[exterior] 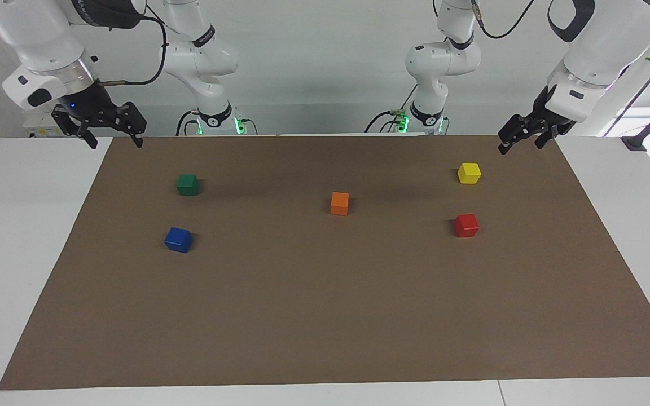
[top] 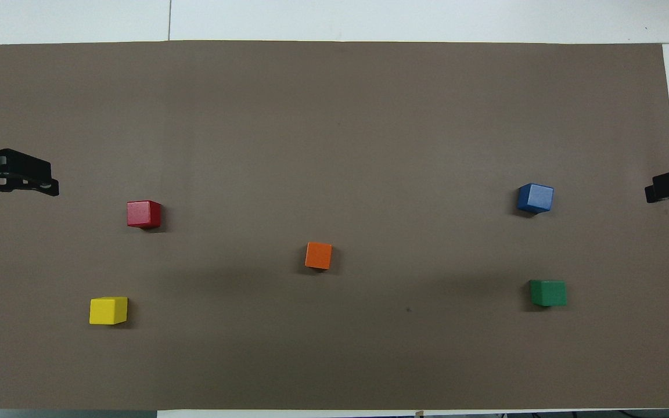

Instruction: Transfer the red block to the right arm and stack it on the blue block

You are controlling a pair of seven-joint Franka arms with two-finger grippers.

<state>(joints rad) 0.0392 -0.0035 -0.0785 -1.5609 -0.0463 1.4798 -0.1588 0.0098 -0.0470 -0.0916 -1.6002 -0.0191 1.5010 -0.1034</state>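
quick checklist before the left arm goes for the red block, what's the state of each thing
1. Red block free on the mat, nothing on it: ok.
2. Left gripper open and empty, raised at the mat's edge near the red block: ok.
3. Right gripper open, empty, waiting at its own end: ok.
4. Blue block top bare, apart from the green block: ok.
5. Orange block sits mid-mat, in the handover zone: cannot tell if it will interfere.
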